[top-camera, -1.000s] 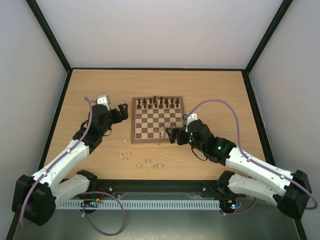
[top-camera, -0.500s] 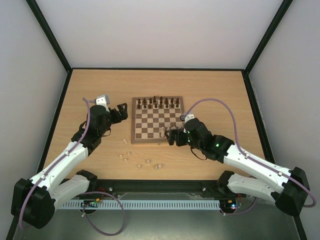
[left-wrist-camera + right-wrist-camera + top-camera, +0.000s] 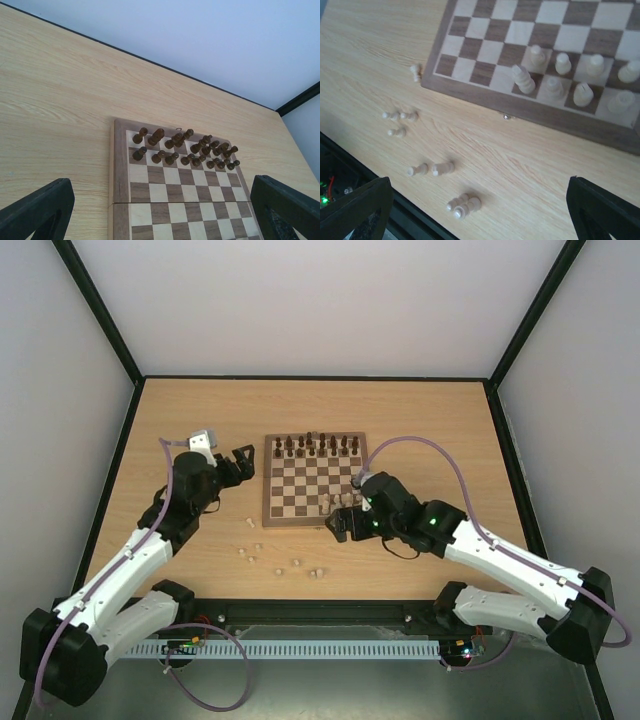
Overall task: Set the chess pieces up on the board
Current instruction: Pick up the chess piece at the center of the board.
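Left tool (image 3: 241, 462) is spread wide, nothing held, just off the left edge of the square brown-and-tan checkered wooden board (image 3: 300, 502), which is laid mid-way on the pale wooden worktop (image 3: 430, 420). Right tool (image 3: 341, 519) is likewise spread wide and empty, over the board's near right edge. Dark brown turned wooden pieces (image 3: 185, 150) are shown in two far rows by the left wrist view. Pale beige pieces (image 3: 570, 75) on near squares, one leaning, and loose pale pieces (image 3: 442, 167) lying on the worktop are resolved only by the right wrist view.
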